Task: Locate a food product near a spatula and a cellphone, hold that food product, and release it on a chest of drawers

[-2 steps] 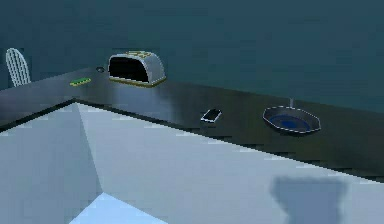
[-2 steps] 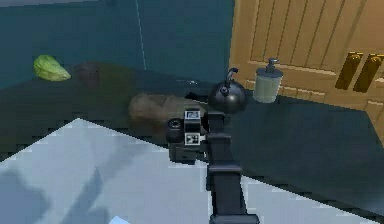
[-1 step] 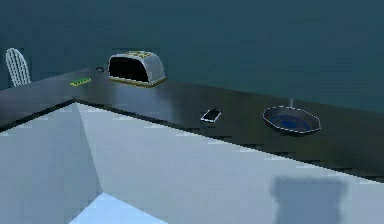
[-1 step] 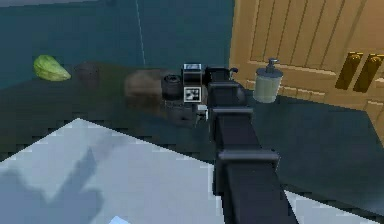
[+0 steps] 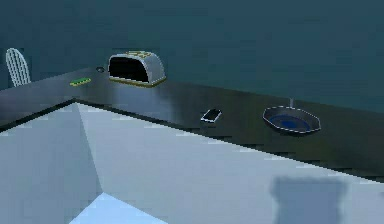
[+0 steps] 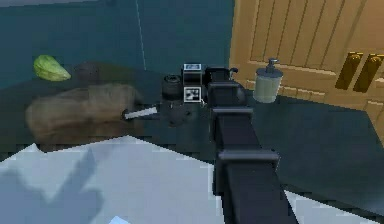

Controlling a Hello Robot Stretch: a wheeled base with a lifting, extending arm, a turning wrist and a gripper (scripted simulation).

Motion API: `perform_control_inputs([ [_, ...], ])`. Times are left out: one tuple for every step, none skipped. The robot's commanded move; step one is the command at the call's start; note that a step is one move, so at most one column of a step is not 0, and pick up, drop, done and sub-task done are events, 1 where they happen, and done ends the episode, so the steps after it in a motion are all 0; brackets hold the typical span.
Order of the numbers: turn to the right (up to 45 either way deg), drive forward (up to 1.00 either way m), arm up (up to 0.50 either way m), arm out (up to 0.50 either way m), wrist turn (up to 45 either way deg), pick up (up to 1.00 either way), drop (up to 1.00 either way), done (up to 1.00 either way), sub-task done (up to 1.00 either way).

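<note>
One brown, loaf-shaped lump [image 6: 78, 112] is held by the claw, above the dark tabletop [image 6: 320, 130]; by shape and colour it is probably the food to be taken. A pale sliver [image 6: 140, 113], the claw's own finger, reaches to the loaf. Farther out past the loaf from the claw sits a green lump [image 6: 50, 68], which could also be food. Behind the claw, on the side away from its fingers, stands a pale jar [image 6: 268, 82] before wooden doors [image 6: 300, 45].

The loaf is right at the claw's far end, held by it, though I cannot tell how its fingers stand.

The forward view shows a cellphone [image 5: 210, 115] flat on the tabletop between a toaster [image 5: 137, 67] and a pan [image 5: 291, 120]; its place relative to the claw is unclear.

The reach-and-grasp step seems done; the carrying step is in hand. Next, the claw needs to carry the held loaf to the chest of drawers and release it.
</note>
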Motion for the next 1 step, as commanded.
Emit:
perform_control_inputs([
  [0.0, 0.0, 0.0, 0.0, -45.0, 0.0, 0.0, 0.0, 0.0],
])
